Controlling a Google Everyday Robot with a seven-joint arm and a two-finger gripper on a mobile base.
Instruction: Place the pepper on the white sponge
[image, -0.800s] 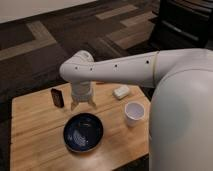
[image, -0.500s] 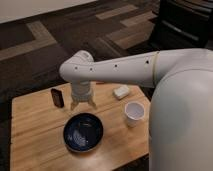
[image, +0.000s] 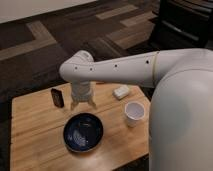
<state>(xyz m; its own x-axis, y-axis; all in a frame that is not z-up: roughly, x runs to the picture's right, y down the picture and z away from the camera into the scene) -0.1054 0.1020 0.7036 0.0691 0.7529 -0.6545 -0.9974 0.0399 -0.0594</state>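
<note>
My gripper (image: 83, 105) points down over the wooden table (image: 35, 130), just behind the blue bowl (image: 83, 132) and right of the dark upright block (image: 58, 97). The pepper is not visible; the spot under the gripper is hidden by it. The white sponge (image: 121, 91) lies flat near the table's back edge, to the right of the gripper and apart from it, behind the white cup (image: 133, 113).
My white arm and body fill the right side and cover the table's right end. The table's back edge borders dark patterned carpet. A dark cabinet stands at the top right.
</note>
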